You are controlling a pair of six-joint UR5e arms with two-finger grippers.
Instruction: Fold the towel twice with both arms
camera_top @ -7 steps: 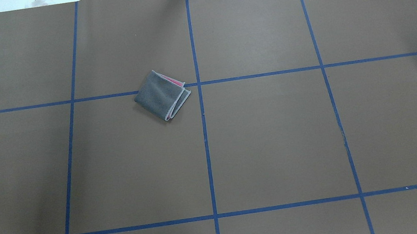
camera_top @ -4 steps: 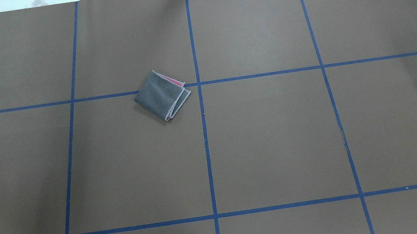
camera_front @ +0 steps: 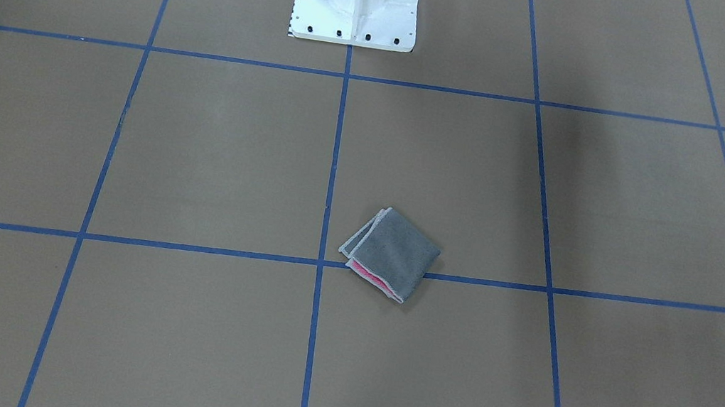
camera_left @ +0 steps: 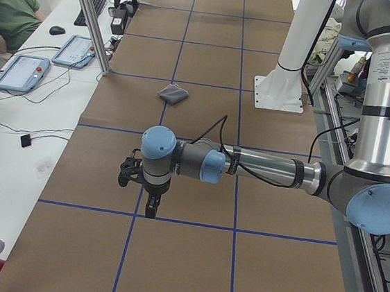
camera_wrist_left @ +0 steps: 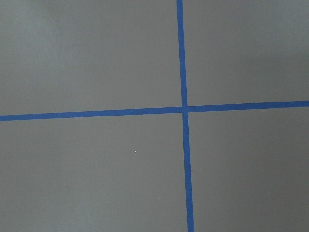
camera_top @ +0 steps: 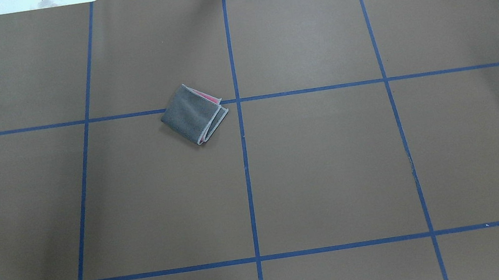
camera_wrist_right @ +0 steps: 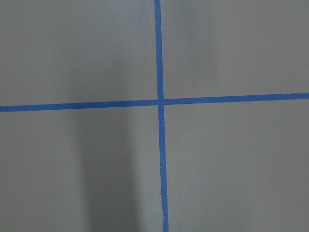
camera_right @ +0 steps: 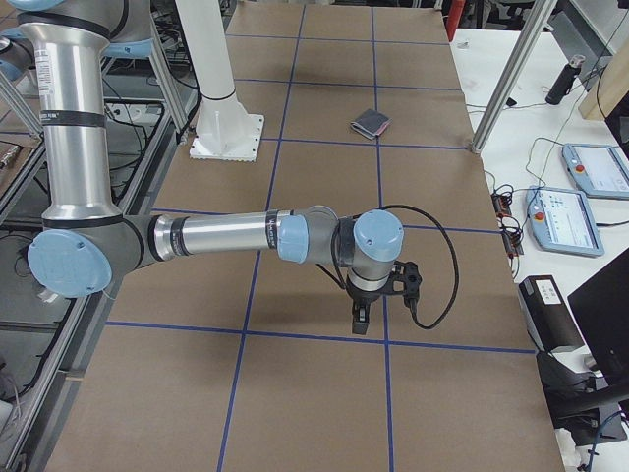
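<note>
- Towel (camera_top: pixel 194 113): folded into a small, square, layered packet. Grey face up; a pink strip and light edging show along the open edges. It lies flat on the table, turned diagonally to the tape grid and overlapping one tape line, on the robot's left just beside the centre line.
- Left arm (camera_left: pixel 269 169): forearm stretched roughly level over the table, wrist bent down. Its gripper (camera_left: pixel 150 210) points down beside a tape crossing, well apart from the towel. Jaws open.
- Right arm (camera_right: pixel 226 236): mirrored pose, its gripper (camera_right: pixel 361 320) pointing down, well apart from the towel. Jaws open.
</note>
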